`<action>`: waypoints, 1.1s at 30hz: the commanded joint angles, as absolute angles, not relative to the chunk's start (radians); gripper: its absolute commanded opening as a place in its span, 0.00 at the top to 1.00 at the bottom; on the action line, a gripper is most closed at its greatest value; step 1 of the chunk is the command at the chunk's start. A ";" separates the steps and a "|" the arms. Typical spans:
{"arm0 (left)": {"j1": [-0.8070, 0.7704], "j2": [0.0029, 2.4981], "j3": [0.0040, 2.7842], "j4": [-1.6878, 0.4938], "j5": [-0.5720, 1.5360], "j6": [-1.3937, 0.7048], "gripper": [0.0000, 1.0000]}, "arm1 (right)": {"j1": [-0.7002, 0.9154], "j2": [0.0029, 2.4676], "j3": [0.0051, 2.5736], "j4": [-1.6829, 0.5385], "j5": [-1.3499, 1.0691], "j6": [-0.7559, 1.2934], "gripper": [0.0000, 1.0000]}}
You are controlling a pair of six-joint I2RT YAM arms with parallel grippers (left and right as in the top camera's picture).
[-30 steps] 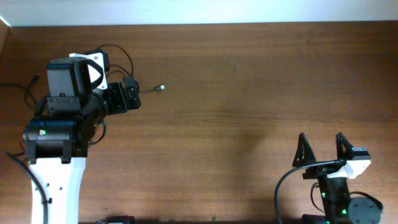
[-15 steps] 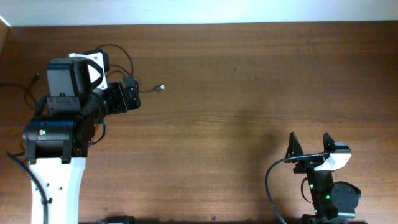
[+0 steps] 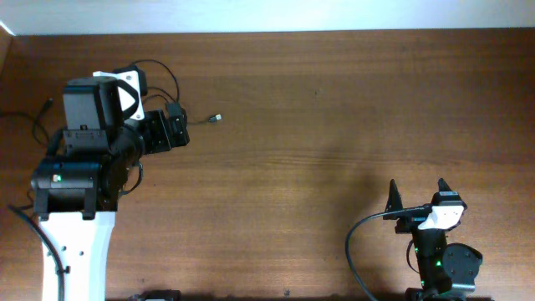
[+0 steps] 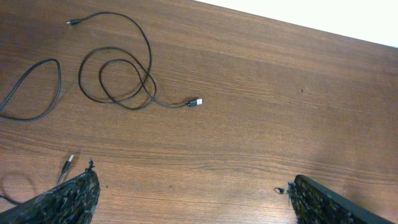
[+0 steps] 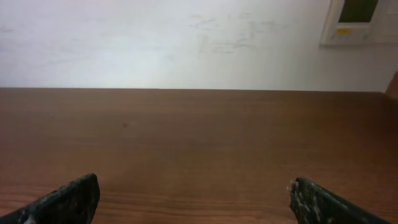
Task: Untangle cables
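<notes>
Cables [image 4: 148,62] lie at the far left of the table [image 3: 318,125], beneath my left pincer [image 4: 193,186], its jaws apart and empty. Right pincer [image 3: 417,196] gapes too, near right. One cord looks looped, I judge. Next I should pinch its plug end [image 4: 195,102] and draw it straight.

Thin black cables [image 4: 147,74] (one plug silvery-tipped), brown wood-grain table [image 4: 280,112], off-white wall [image 5: 155,43]
</notes>
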State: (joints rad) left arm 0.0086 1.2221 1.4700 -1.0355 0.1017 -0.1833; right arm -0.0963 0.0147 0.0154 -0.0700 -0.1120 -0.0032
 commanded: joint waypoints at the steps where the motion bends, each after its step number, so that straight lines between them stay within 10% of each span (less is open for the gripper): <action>1: 0.007 1.221 1.475 -1.034 0.109 -0.175 0.01 | -0.094 0.003 0.006 -0.075 -0.069 -0.023 0.02; 21: 0.007 1.194 1.473 -1.035 0.109 -0.174 0.01 | -0.092 0.004 0.006 -0.074 -0.055 -0.022 0.02; 33: 0.018 0.319 1.022 -0.969 0.091 -0.160 0.01 | -0.092 0.004 0.006 -0.074 -0.055 -0.022 0.01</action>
